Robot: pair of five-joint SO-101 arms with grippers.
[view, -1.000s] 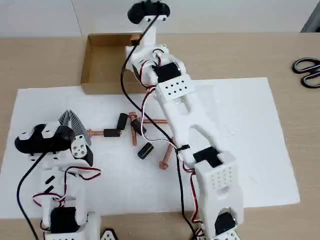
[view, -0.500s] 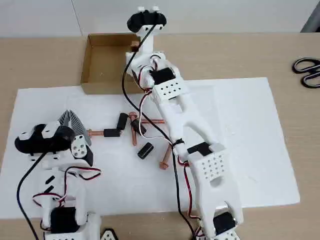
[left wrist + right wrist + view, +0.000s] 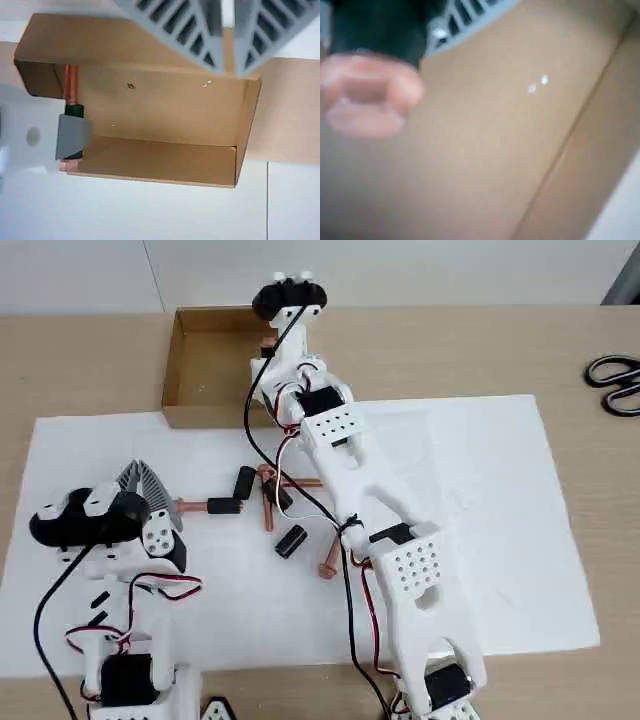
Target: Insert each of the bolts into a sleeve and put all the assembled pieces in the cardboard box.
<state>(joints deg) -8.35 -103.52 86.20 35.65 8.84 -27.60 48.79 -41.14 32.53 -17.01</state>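
Observation:
The open cardboard box point(image 3: 205, 370) stands at the table's far edge. My right gripper point(image 3: 268, 340) hangs over the box's right side, shut on a copper bolt in a black sleeve point(image 3: 73, 107). From the right wrist, the bolt's head point(image 3: 367, 95) hangs close above the box floor point(image 3: 485, 150). My left gripper point(image 3: 140, 483) is near the front left, shut with nothing in it, and points at the box point(image 3: 160, 115). Just to its right lies another sleeved bolt point(image 3: 210, 507). Loose bolts point(image 3: 328, 560) and black sleeves point(image 3: 291, 541) lie mid-sheet.
A white paper sheet point(image 3: 480, 500) covers most of the table. Black scissors point(image 3: 615, 380) lie at the far right on the bare wood. The right arm point(image 3: 370, 480) stretches diagonally over the sheet, above some of the loose parts.
The right arm has swung slightly leftward, keeping its gripper over the box's right side with the sleeved bolt still held. The left arm and the loose parts have stayed put.

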